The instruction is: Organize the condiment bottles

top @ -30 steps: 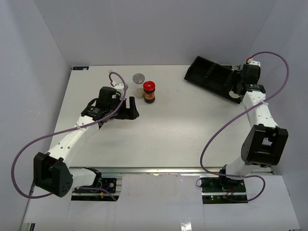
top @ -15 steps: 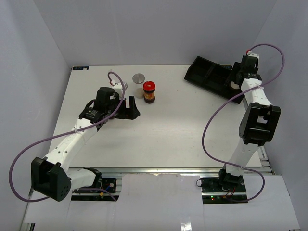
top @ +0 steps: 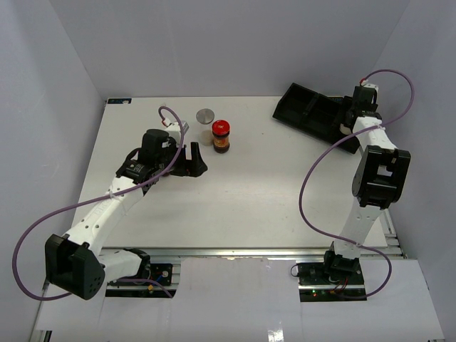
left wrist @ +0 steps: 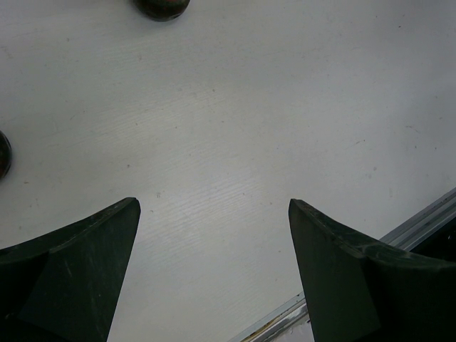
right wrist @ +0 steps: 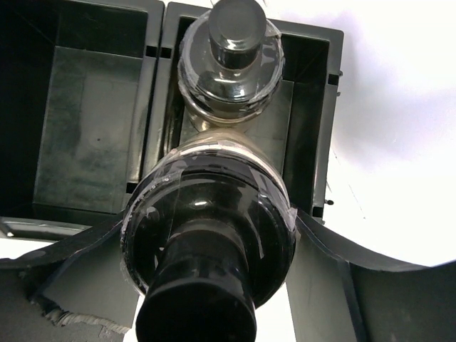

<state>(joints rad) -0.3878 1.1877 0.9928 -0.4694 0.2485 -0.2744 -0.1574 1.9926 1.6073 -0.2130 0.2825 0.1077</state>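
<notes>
A red-capped jar (top: 221,135) with brown contents stands at the table's back middle. A clear jar with a flat grey lid (top: 205,115) stands just behind it to the left. My left gripper (top: 197,161) is open and empty on the table's left half, a little left of and nearer than the red-capped jar; its jaws stand wide over bare table in the left wrist view (left wrist: 214,206). My right gripper (top: 347,122) is over the right end of the black tray (top: 306,107). It is shut on a black-topped shaker (right wrist: 210,235). A second black-topped shaker (right wrist: 231,43) stands in the tray compartment just beyond.
The tray lies askew at the back right; its left compartment (right wrist: 92,128) holds nothing. Dark round shapes are cut off at the top edge (left wrist: 162,6) and left edge (left wrist: 3,153) of the left wrist view. The table's metal front rail (left wrist: 420,221) shows there too.
My right arm has reached forward and down, carrying its gripper a little further over the tray's right end. My left arm has shifted only slightly.
</notes>
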